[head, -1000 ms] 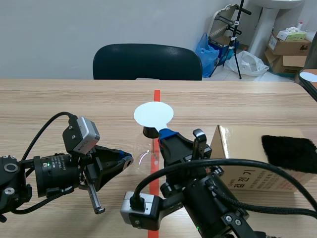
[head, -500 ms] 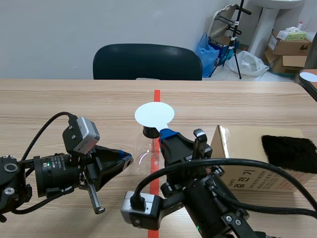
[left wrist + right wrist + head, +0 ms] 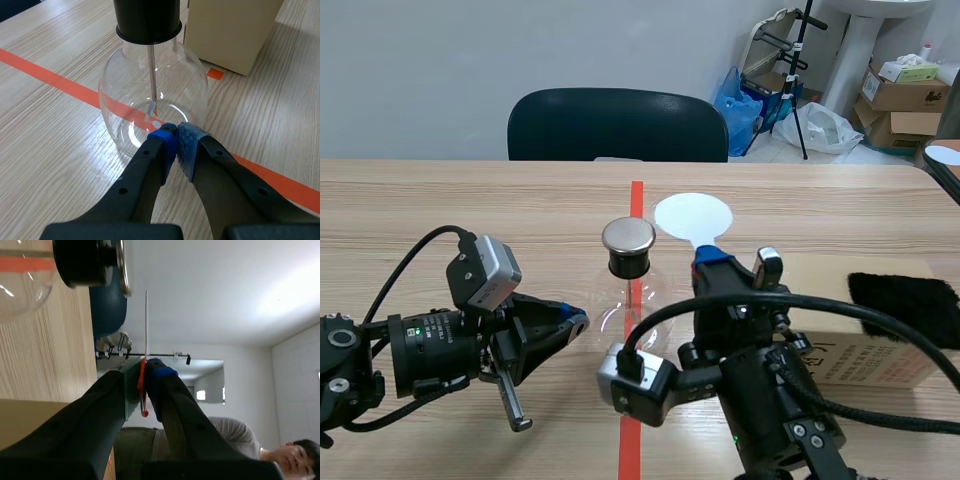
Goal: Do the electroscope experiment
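Surface (image 3: pixel 470 210) is carrying box (image 3: pixel 880 350) by R arm. Electroscope flask (image 3: pixel 150 95) is standing on centre tape line. L hand (image 3: pixel 176 135), fingers pressed together, is resting at glass base, prob. bracing it. R hand (image 3: pixel 142 382) is pinching white disc (image 3: pixel 693 216) by its handle, holding it beside cap (image 3: pixel 628 236), apart, likely ready for charge test.

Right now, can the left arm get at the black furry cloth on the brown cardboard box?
Probably not: the clear glass flask and the right gripper stand between the left gripper and the black furry cloth.
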